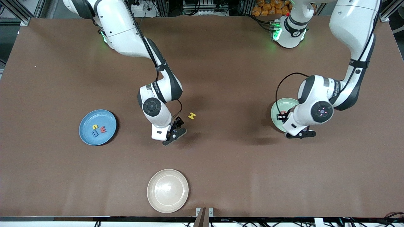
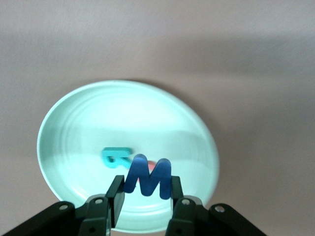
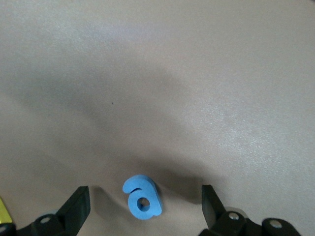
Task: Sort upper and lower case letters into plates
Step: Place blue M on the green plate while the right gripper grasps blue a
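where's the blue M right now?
The blue M is pinched between the left gripper's fingers, held over the mint green plate at the left arm's end of the table, above a teal letter.

A brown table (image 1: 221, 157) spans the view, with metal framing (image 1: 19, 12) at its corners.
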Robot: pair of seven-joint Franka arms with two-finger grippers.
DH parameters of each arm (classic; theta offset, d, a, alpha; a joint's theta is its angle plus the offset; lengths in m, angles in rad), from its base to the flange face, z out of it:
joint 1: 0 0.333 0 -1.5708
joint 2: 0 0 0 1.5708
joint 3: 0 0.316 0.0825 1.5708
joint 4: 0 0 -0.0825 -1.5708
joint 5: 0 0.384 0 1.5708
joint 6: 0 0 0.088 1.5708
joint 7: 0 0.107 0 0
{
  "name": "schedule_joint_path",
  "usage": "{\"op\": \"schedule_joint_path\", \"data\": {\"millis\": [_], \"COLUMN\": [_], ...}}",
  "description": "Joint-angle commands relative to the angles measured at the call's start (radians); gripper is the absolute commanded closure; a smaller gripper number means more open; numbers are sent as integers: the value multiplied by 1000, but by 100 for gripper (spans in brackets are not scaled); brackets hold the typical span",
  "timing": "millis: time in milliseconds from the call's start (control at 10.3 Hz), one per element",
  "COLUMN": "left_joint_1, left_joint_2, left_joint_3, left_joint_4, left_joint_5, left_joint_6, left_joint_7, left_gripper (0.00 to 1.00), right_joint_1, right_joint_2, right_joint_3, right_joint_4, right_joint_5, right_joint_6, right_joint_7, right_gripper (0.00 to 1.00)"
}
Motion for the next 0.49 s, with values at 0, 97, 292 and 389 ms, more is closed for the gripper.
{"op": "schedule_joint_path", "data": {"millis": [0, 97, 292, 389], "left_joint_1": [97, 133, 151, 150], "left_joint_2": [-89, -94, -112, -109], "left_joint_3": [-21, -27, -34, -38], "left_joint_4": [-196, -219, -250, -248], "left_joint_5": [-12, -13, -14, -19], "left_joint_6": [138, 149, 149, 149], "left_joint_7": [151, 179, 207, 207], "left_gripper": [71, 71, 69, 19], "right_joint_1": [-6, -6, -3, -3], "right_joint_2": [15, 12, 7, 7], "right_joint_3": [2, 2, 2, 0], "right_joint_4": [24, 22, 19, 21], "right_joint_5": [15, 16, 16, 16], "right_joint_6": [-7, -17, -28, -36], "right_joint_7": [8, 15, 30, 35], "right_gripper": [0, 0, 0, 0]}}
